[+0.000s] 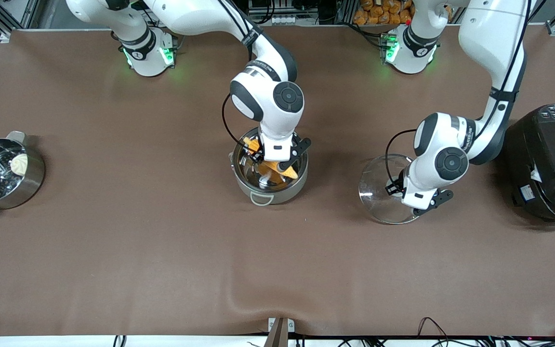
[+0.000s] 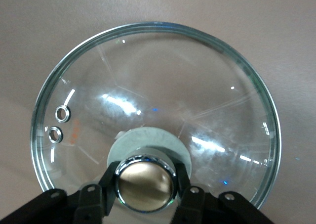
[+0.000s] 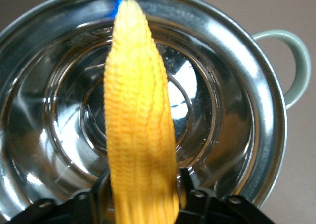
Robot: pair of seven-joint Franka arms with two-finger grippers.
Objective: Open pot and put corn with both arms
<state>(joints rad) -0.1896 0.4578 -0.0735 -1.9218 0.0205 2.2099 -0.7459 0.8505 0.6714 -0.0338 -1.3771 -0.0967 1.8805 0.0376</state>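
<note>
Lid's off: the left gripper (image 2: 144, 184) clamps its fingers on the knob, the glass lid (image 1: 383, 190) beside the pot, toward the left arm's end. The right gripper (image 3: 143, 194) grips the corn (image 3: 139, 125) over the open pot (image 1: 244, 185) mid-surface. Only the release remains.

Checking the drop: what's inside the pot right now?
Only the corn, gripped by the right gripper over the open pot. Bare steel shows around it; the floor under the cob is hidden. The left gripper holds the lid.
</note>
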